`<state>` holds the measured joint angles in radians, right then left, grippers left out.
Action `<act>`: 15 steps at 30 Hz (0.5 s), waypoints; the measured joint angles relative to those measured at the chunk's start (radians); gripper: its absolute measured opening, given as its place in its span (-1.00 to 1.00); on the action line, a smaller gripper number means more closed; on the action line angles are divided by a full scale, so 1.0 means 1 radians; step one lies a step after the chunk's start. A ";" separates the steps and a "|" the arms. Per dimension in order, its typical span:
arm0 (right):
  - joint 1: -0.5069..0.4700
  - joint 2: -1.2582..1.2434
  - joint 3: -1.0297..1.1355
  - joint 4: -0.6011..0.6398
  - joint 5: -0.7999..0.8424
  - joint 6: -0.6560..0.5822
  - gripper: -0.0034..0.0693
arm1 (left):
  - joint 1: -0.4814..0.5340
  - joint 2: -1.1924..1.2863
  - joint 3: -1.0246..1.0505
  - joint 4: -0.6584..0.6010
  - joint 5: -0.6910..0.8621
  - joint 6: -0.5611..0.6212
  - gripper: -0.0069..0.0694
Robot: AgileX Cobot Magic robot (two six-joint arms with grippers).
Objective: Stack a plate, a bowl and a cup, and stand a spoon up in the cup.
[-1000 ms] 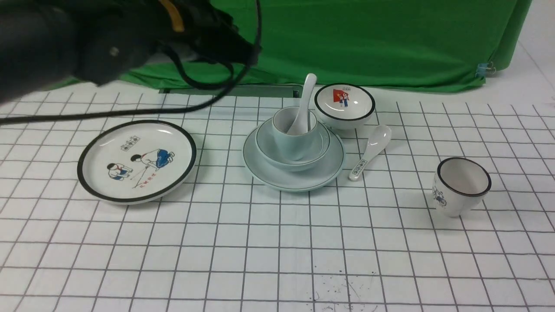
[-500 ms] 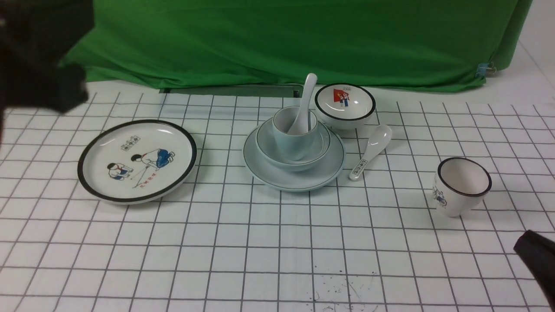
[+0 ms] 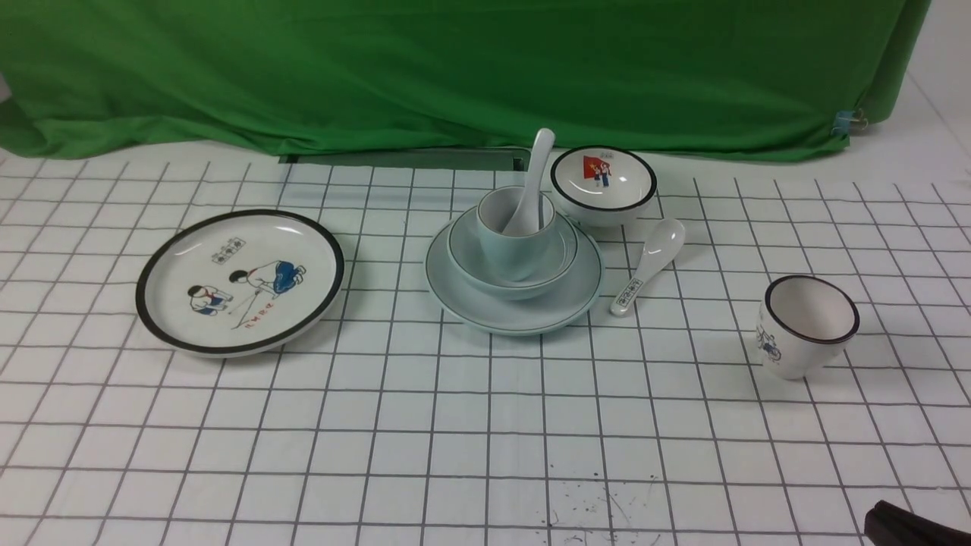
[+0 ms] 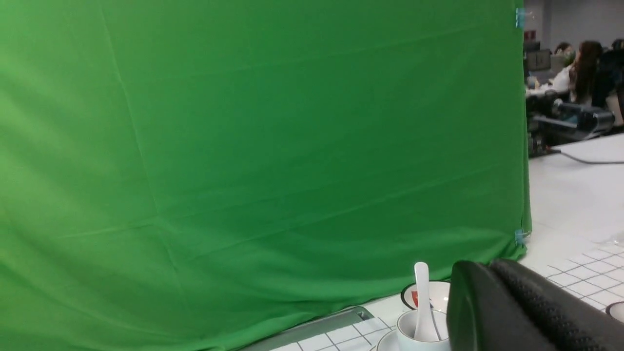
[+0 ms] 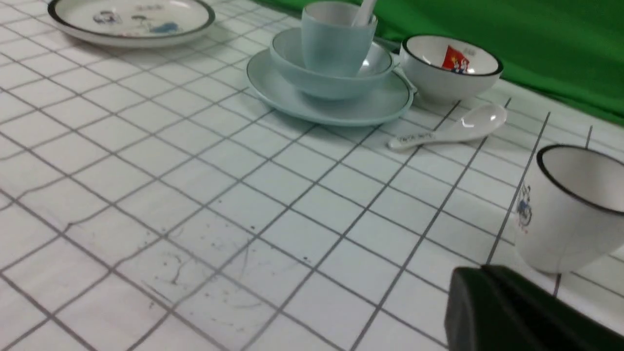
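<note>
Your stack stands well ahead and left of the right tool (image 5: 516, 312). The plate (image 3: 516, 315) lies on the bench (image 3: 455, 425), with the bowl (image 3: 470, 262) on it. The cup (image 3: 516, 250) sits in the bowl and the spoon (image 3: 535, 174) leans in the cup. The right tool and the left tool (image 4: 526, 312) each show only a dark edge, but the left one is clenched and the right one nearly so.

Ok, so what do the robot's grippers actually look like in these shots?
Only slivers show. The left gripper is black and rounded, with one smooth face and one finely ribbed face. The right gripper is a plain black rounded block. No cables or markings visible.
</note>
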<state>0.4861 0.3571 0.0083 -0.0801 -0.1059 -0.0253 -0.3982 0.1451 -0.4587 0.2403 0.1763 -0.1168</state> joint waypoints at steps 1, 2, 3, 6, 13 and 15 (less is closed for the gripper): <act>0.000 -0.009 0.000 0.000 0.006 0.000 -0.77 | 0.000 -0.013 0.009 0.000 0.001 0.000 -0.91; 0.000 -0.030 0.000 0.000 0.018 0.002 -0.76 | 0.000 -0.028 0.017 0.001 0.006 -0.001 -0.91; -0.001 -0.048 0.000 0.000 0.024 0.002 -0.75 | 0.000 -0.034 0.018 0.001 0.011 -0.001 -0.91; -0.033 -0.122 0.000 0.000 0.041 0.002 -0.72 | 0.000 -0.035 0.021 0.001 0.029 -0.001 -0.91; -0.331 -0.349 0.000 0.000 0.045 0.003 -0.66 | 0.000 -0.035 0.022 0.001 0.047 -0.005 -0.91; -0.396 -0.353 0.000 0.000 0.045 0.003 -0.65 | 0.000 -0.035 0.022 0.001 0.049 -0.005 -0.91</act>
<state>0.0904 0.0045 0.0083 -0.0801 -0.0610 -0.0226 -0.3982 0.1101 -0.4368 0.2411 0.2249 -0.1217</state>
